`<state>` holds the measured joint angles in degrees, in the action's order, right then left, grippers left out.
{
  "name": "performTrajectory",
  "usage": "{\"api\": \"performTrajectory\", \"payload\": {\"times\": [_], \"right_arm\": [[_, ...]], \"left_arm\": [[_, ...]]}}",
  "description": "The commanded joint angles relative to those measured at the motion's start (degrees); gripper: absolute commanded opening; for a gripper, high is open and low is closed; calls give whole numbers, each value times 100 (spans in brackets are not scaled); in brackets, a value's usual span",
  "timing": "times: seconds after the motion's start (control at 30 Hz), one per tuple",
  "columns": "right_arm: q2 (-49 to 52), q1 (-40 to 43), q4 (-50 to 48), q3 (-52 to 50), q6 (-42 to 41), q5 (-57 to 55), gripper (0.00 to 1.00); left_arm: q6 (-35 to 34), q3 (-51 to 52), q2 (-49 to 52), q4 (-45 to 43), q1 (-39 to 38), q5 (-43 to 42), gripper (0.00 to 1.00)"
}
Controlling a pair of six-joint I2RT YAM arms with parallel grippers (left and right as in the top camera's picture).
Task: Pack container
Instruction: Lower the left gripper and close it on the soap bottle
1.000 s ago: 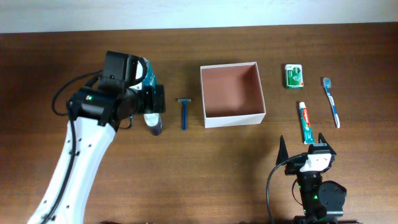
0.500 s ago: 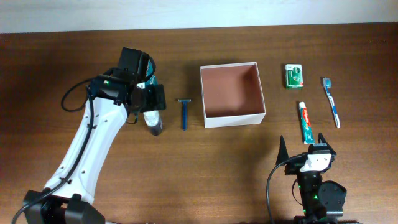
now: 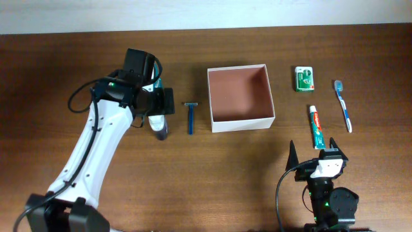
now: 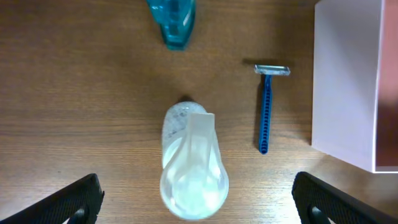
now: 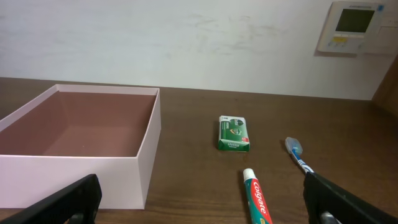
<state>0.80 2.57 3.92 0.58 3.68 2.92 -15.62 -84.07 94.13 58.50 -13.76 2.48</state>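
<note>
White-walled container (image 3: pixel 243 124) lies right of left pincer (image 4: pixel 198 200), jaws wide apart w/ nothing held.

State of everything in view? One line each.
container: open, empty
white bottle: on table, ungripped
left tool: open, above white bottle, holding nothing
right tool: open, holding nothing
teal bottle: on table, partly hidden
razor: flat, outside container
toothpaste: flat, capped
toothbrush: flat on table
green packet: closed, on table

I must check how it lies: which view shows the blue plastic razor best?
Left wrist: the blue plastic razor lies whole, large and unobstructed. Overhead shows it whole but small. The right wrist view misses it.
</note>
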Motion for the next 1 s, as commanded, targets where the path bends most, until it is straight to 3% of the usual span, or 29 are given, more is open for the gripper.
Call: {"api": "performTrajectory", "payload": {"times": [0.0,0.97], "right_arm": [[-61,-28,26,-26,15,50,99],[-61,-28,26,-26,17,50,99]], "left_arm": [[155,-111,271,13,15,-166,99],[157,-109,557,15,15,31,100]]}}
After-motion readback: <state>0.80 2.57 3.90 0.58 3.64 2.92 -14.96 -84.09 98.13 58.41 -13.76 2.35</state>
